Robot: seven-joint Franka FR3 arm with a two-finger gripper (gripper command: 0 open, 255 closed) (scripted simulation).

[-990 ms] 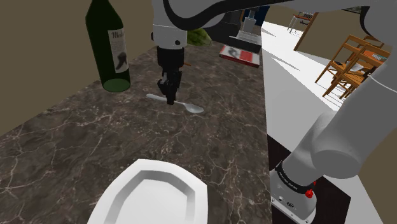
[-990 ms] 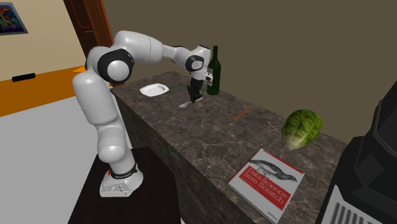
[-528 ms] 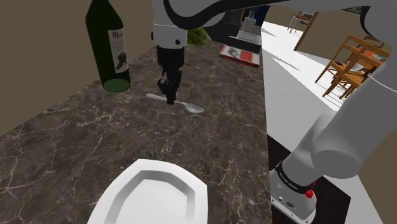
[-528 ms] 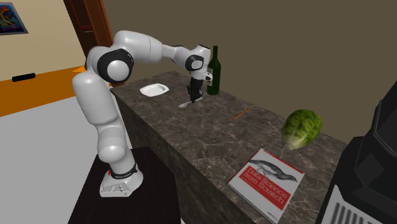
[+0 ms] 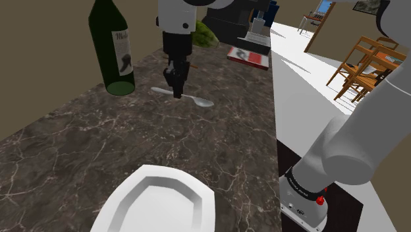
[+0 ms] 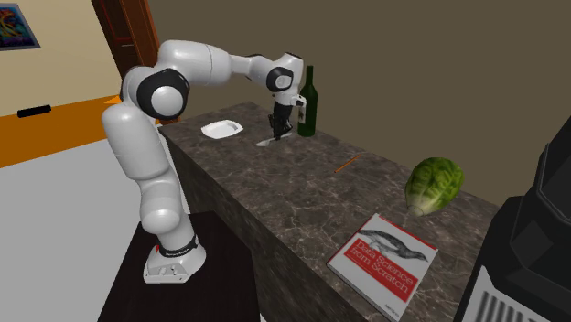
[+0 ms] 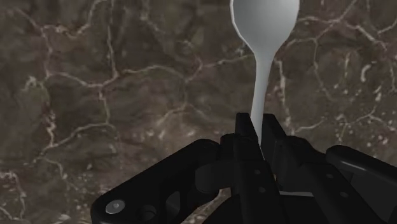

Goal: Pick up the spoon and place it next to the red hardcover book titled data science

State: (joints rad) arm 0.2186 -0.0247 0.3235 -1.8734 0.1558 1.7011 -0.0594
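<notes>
A pale grey spoon [image 5: 193,99] hangs level a little above the dark marble counter [image 5: 79,145], clasped at mid-handle by my black gripper [image 5: 176,92], which is shut on it. From the wrist, the spoon [image 7: 262,38] runs out from between the fingers [image 7: 245,137], bowl end away from the hand. In the second exterior view the gripper [image 6: 277,134] holds the spoon [image 6: 266,143] beside the bottle. The red book [image 6: 384,262] lies flat at the counter's other end, and the same book [image 5: 247,56] appears far off in the shoulder view.
A dark green wine bottle [image 5: 113,46] stands close to the gripper on the shoulder view's left. A white plate [image 5: 158,204] sits near the stand end. A green cabbage [image 6: 433,184], an orange pencil [image 6: 347,164] and a black appliance [image 6: 526,247] lie toward the book.
The gripper has risen off the counter with the spoon in it; the spoon now hangs slightly higher than before.
</notes>
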